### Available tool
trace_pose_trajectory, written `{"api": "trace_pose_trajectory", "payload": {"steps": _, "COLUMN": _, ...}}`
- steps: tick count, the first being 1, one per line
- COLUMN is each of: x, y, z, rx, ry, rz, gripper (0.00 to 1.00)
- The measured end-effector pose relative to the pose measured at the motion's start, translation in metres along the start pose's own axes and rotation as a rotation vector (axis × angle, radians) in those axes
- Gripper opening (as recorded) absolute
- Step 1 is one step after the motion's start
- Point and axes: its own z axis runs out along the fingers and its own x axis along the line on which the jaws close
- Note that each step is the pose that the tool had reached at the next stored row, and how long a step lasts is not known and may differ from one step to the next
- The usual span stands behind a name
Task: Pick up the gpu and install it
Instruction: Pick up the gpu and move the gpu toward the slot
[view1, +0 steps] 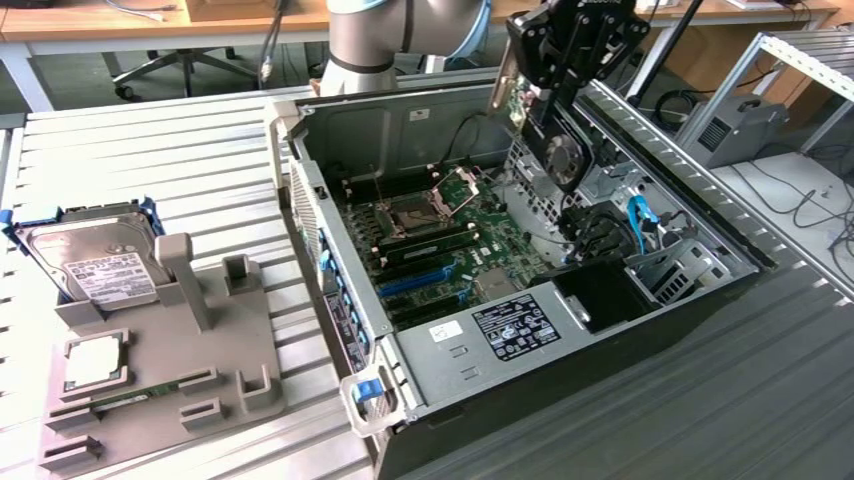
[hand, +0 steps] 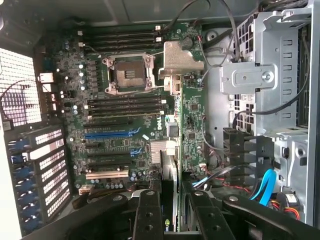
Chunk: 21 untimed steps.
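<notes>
Pincer (view1: 553, 95) clamped on the gpu (view1: 562, 152). The card hangs on edge above the open computer case (view1: 667, 330), high over the motherboard (view1: 447, 250) and not seated in any slot. Judgement: light and stiff, but fragile. Fan, bare components and the contact edge should take no squeeze. The fingers (hand: 149, 215) flank board and cooler along the upper edge, which looks a sound hold. The case stands on a slatted worktop (view1: 134, 150).

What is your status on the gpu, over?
Gripper shut on gpu. Card upright above open case, not yet in a slot. Blue cable near, by the drive cage; blue slot uncovered.
</notes>
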Motion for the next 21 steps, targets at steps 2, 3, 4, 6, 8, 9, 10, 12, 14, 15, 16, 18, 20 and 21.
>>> {"api": "trace_pose_trajectory", "payload": {"steps": 2, "x": -0.002, "y": 0.0002, "z": 0.0, "rx": 0.0001, "ry": 0.0, "rz": 0.0, "gripper": 0.26}}
{"api": "trace_pose_trajectory", "payload": {"steps": 3, "x": -0.004, "y": 0.0003, "z": 0.0, "rx": 0.0001, "ry": 0.0, "rz": 0.0, "gripper": 0.26}}
{"api": "trace_pose_trajectory", "payload": {"steps": 4, "x": -0.005, "y": 0.0004, "z": 0.0, "rx": 0.0001, "ry": 0.0, "rz": 0.0, "gripper": 0.26}}
{"api": "trace_pose_trajectory", "payload": {"steps": 6, "x": -0.007, "y": 0.0006, "z": 0.0001, "rx": 0.0001, "ry": 0.0, "rz": 0.0, "gripper": 0.26}}
{"api": "trace_pose_trajectory", "payload": {"steps": 8, "x": -0.01, "y": 0.0008, "z": 0.0001, "rx": 0.0002, "ry": 0.0, "rz": 0.0, "gripper": 0.26}}
{"api": "trace_pose_trajectory", "payload": {"steps": 9, "x": -0.011, "y": 0.0009, "z": 0.0001, "rx": 0.0002, "ry": 0.0, "rz": 0.0, "gripper": 0.26}}
{"api": "trace_pose_trajectory", "payload": {"steps": 10, "x": -0.012, "y": 0.001, "z": 0.0001, "rx": 0.0002, "ry": 0.0, "rz": 0.0, "gripper": 0.26}}
{"api": "trace_pose_trajectory", "payload": {"steps": 12, "x": -0.014, "y": 0.0012, "z": 0.0002, "rx": 0.0002, "ry": 0.0, "rz": 0.0, "gripper": 0.26}}
{"api": "trace_pose_trajectory", "payload": {"steps": 14, "x": -0.017, "y": 0.0015, "z": 0.0002, "rx": 0.0003, "ry": 0.0, "rz": 0.0, "gripper": 0.26}}
{"api": "trace_pose_trajectory", "payload": {"steps": 15, "x": -0.018, "y": 0.0015, "z": 0.0002, "rx": 0.0003, "ry": 0.0, "rz": 0.0, "gripper": 0.26}}
{"api": "trace_pose_trajectory", "payload": {"steps": 16, "x": -0.019, "y": 0.0016, "z": 0.0002, "rx": 0.0002, "ry": 0.0, "rz": 0.0, "gripper": 0.26}}
{"api": "trace_pose_trajectory", "payload": {"steps": 18, "x": -0.021, "y": 0.0018, "z": 0.0003, "rx": 0.0003, "ry": 0.0, "rz": 0.0, "gripper": 0.26}}
{"api": "trace_pose_trajectory", "payload": {"steps": 20, "x": -0.025, "y": 0.0021, "z": 0.0003, "rx": 0.0004, "ry": 0.0, "rz": 0.0, "gripper": 0.26}}
{"api": "trace_pose_trajectory", "payload": {"steps": 21, "x": -0.026, "y": 0.0022, "z": 0.0003, "rx": 0.0004, "ry": 0.0, "rz": 0.0, "gripper": 0.26}}
